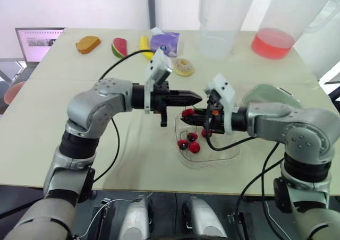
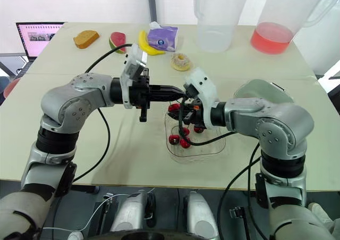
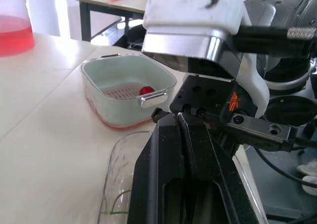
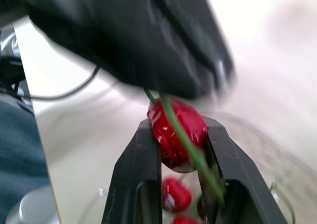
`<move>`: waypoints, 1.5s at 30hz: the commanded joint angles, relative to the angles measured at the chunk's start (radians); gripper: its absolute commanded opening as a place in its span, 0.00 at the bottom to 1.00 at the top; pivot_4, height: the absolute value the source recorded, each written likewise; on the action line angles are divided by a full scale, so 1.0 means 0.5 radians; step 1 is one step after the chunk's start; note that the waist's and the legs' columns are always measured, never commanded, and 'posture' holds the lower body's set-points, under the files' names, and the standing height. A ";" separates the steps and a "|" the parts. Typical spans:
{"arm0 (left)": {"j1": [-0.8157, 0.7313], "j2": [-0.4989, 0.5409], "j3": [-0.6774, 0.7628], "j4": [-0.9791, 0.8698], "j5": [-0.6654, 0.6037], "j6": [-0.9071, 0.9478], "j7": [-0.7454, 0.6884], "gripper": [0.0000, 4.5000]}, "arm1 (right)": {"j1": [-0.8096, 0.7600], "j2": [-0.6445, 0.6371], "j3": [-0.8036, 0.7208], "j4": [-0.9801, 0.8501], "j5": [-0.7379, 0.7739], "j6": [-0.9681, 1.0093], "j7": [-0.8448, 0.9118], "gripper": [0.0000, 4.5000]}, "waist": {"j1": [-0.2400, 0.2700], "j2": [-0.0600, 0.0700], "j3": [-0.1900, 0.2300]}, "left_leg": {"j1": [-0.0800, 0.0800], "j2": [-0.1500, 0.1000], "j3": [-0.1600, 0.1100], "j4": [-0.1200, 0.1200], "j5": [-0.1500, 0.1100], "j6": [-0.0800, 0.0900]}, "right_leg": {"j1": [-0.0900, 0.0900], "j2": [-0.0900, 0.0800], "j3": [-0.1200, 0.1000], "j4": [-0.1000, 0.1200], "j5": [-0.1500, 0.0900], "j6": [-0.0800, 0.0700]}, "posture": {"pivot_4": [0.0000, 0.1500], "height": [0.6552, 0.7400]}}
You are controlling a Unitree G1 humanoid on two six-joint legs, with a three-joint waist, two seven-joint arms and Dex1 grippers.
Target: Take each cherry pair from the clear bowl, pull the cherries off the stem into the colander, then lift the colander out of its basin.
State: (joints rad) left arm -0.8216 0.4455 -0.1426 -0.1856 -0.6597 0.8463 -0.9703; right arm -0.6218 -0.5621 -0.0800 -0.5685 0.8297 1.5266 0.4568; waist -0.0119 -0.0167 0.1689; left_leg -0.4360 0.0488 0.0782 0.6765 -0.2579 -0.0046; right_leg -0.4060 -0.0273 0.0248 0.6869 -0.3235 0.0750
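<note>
Pretty sure this is a robotics lab or test room, not anybody's kitchen. You've got big plain beige tables [image 1: 53, 118] pushed together against bare white walls, and a laptop [image 1: 38, 43] sitting open on the far corner. The "food" lined up along the back looks like plastic props: a bread slice [image 1: 87, 44], a watermelon wedge [image 1: 119, 47], a banana [image 1: 145, 47] and a donut [image 1: 184, 66], next to a purple tissue pack [image 1: 164, 42]. There are two oversized clear pitchers too, one clear [image 1: 223, 19] and one with red liquid [image 1: 287, 22]. The left wrist view also catches another work table [image 3: 114, 1] further back.
</note>
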 commanded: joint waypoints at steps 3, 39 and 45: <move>-0.030 0.006 0.064 -0.076 -0.038 -0.021 0.014 0.00 | 0.136 -0.045 -0.033 -0.026 -0.019 0.007 -0.024 0.10 | -0.013 0.000 0.000 | 0.000 0.000 0.001 0.000 0.000 0.000 | 0.000 0.000 0.001 0.000 0.000 0.000 | 1.00 1.00; 0.044 0.011 0.042 -0.138 -0.074 -0.006 0.068 0.00 | 0.396 -0.524 -0.599 0.893 -0.866 -0.569 -0.404 0.10 | 0.003 0.001 0.000 | -0.002 -0.001 0.002 0.001 0.000 0.000 | -0.001 0.004 0.002 -0.004 0.002 0.004 | 1.00 1.00; 0.048 0.021 0.050 -0.139 -0.077 -0.005 0.073 0.00 | 0.344 -0.473 -0.658 0.839 -0.856 -0.539 -0.425 0.70 | 0.005 0.001 0.000 | -0.002 -0.001 0.001 0.001 0.000 0.000 | -0.001 0.004 0.002 -0.004 0.002 0.004 | 1.00 1.00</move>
State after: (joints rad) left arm -0.7909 0.4518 -0.1347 -0.2188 -0.6868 0.8480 -0.9333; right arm -0.4342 -0.7920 -0.3658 -0.1166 0.4077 1.2594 0.2523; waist -0.0096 -0.0161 0.1689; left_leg -0.4372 0.0479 0.0790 0.6770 -0.2578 -0.0047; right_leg -0.4063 -0.0256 0.0257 0.6848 -0.3225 0.0770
